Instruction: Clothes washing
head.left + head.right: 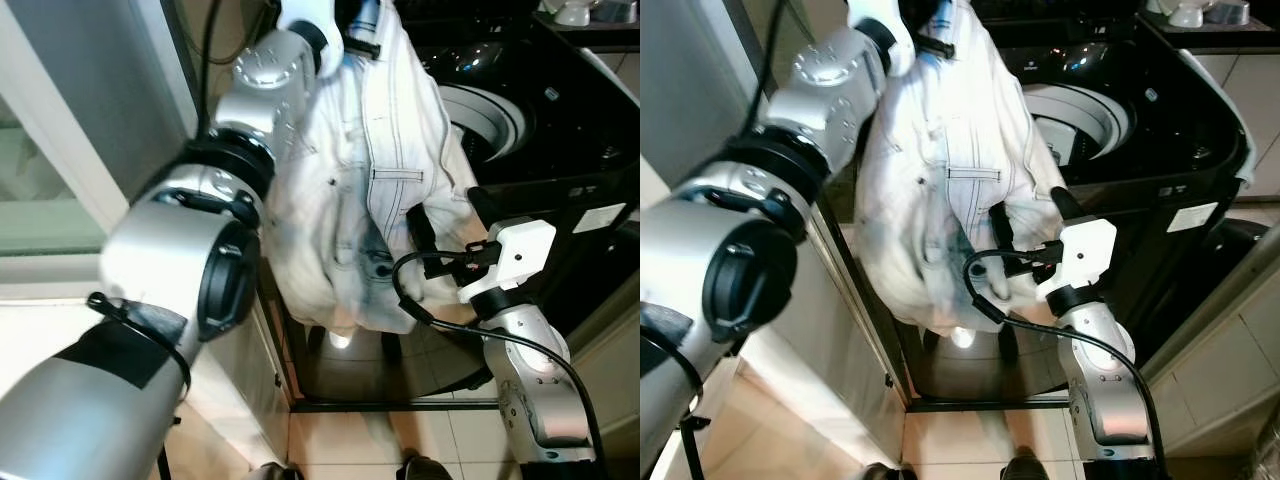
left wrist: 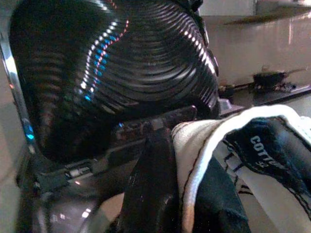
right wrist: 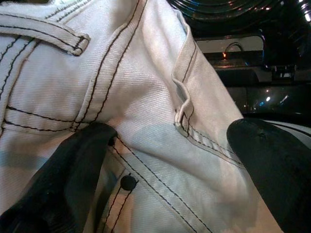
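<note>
Pair of jeans (image 1: 370, 190), white denim with dark stitching, hangs in the air beside the washing machine (image 1: 560, 140), on its near-left side, not yet over the drum. Left gripper (image 2: 160, 160) is up at the waistband end, above and left of the washer's opening; its wrist view shows the white hem and a dark label pinched against a black finger, so I judge it clenched on the garment. Right gripper (image 3: 170, 160) sits lower, in front of the washer's front panel, fingers spread with the denim panel between them; pads look pressed into the cloth but not closed, so I'd call it released, supporting rather than gripping. Washer lid is up, and the ribbed drum (image 1: 490, 115) is exposed, with no clothes visible inside. Bulk of the jeans droops below rim level, down the washer's front-left corner. Progress judgement: pickup done, load not done. Left to do: carry the bundle over the rim, drop it in the drum, shut the lid, start the cycle.
</note>
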Robot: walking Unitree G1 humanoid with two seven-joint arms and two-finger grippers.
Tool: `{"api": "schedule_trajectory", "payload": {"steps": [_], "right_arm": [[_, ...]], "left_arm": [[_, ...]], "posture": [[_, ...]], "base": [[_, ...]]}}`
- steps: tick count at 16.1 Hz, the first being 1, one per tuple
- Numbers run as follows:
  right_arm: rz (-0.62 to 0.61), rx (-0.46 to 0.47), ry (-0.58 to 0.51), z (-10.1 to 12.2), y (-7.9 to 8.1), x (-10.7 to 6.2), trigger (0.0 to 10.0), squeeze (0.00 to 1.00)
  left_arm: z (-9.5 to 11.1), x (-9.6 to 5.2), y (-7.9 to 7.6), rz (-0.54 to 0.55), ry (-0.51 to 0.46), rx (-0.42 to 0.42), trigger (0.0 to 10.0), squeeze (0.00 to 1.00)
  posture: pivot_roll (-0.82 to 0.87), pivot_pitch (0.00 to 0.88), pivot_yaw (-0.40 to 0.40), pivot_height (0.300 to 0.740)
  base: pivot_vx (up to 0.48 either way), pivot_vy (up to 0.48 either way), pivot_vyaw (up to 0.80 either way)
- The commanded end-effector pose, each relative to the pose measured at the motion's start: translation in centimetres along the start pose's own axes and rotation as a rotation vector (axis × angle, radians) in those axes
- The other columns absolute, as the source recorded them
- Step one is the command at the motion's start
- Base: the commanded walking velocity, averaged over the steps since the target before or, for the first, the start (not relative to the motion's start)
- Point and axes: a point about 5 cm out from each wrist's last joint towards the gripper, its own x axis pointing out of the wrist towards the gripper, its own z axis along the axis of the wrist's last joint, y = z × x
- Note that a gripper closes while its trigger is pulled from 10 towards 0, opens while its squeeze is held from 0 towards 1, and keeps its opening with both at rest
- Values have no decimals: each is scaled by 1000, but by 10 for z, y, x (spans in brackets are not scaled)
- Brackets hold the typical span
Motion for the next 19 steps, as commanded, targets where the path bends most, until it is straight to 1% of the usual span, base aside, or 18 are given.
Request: {"api": "schedule_trajectory", "payload": {"steps": [1, 2, 4, 5, 6, 7, 8, 9, 10, 11, 12, 13, 14, 15, 16, 17, 18, 19], "right_arm": [[15, 5, -21, 5, 7, 1, 10000, 0], [12, 5, -25, 6, 10, -2, 10000, 0], [-48, -2, -31, 7, 11, -12, 10000, 0], [-86, -9, -25, 7, 10, -21, 10000, 0], [-121, -10, -20, 8, 11, -30, 10000, 0], [-145, -19, -14, 10, 11, -38, 10000, 0], [-176, -34, -3, 11, 9, -45, 10000, 0], [-196, -43, 3, 13, 9, -51, 10000, 0], [-211, -47, 4, 14, 9, -53, 10000, 0], [-222, -45, 3, 14, 10, -53, 10000, 0], [-225, -39, 4, 14, 12, -51, 10000, 0], [-218, -41, 14, 15, 13, -48, 10000, 0], [-212, -41, 16, 14, 12, -45, 10000, 0], [-207, -43, 15, 14, 10, -40, 10000, 0], [-182, -60, 13, 13, 5, -30, 10000, 0], [-165, -64, 6, 14, 1, -22, 10000, 0], [-158, -57, 5, 14, -2, -16, 10000, 0], [-138, -49, 6, 13, -6, -7, 10000, 0]], "left_arm": [[30, 6, -1, -22, -47, 102, 10000, 0], [32, 6, 0, -21, -19, 168, 10000, 0], [28, 5, 10, 26, 65, 344, 10000, 0], [29, 4, 14, 64, 93, 453, 10000, 0], [33, 4, 18, 89, 110, 590, 10000, 0], [50, 4, 25, 159, 85, 689, 10000, 0], [83, 3, 36, 302, -5, 779, 10000, 0], [107, -1, 43, 411, -87, 810, 10000, 0], [114, -3, 47, 453, -105, 736, 10000, 0], [106, -2, 47, 426, -80, 638, 10000, 0], [87, 2, 39, 321, -42, 478, 10000, 0], [74, 5, 29, 230, -47, 344, 10000, 0], [67, 5, 24, 176, -61, 292, 10000, 0], [60, 5, 19, 111, -98, 196, 10000, 0], [47, 2, 16, 51, -150, 106, 10000, 0], [33, -2, 14, 24, -166, 12, 10000, 0], [23, -6, 14, 24, -174, -33, 10000, 0], [9, -17, 12, 46, -191, -140, 10000, 0]], "posture": [[-255, 0, 123, 740], [-276, 0, 153, 740], [-339, 10, 218, 740], [-386, 26, 249, 740], [-426, 40, 270, 740], [-459, 53, 288, 740], [-479, 65, 298, 740], [-499, 74, 309, 740], [-511, 82, 310, 740], [-515, 83, 306, 740], [-513, 79, 300, 740], [-504, 70, 288, 740], [-487, 57, 276, 740], [-467, 49, 268, 740], [-421, 13, 219, 740], [-390, 2, 192, 740], [-359, 0, 163, 740], [-319, 0, 129, 740]], "base": [[0, 0, 0], [0, 0, 0], [0, 0, 0], [0, 0, 0], [0, 0, 0], [0, 0, 0], [0, 0, 0], [0, 0, 0], [0, 0, 0], [0, 0, 0], [0, 0, 0], [0, 0, 0], [0, 0, 0], [0, 0, 0], [0, 0, 0], [0, 0, 725], [0, 0, 681], [0, 0, 681]]}}
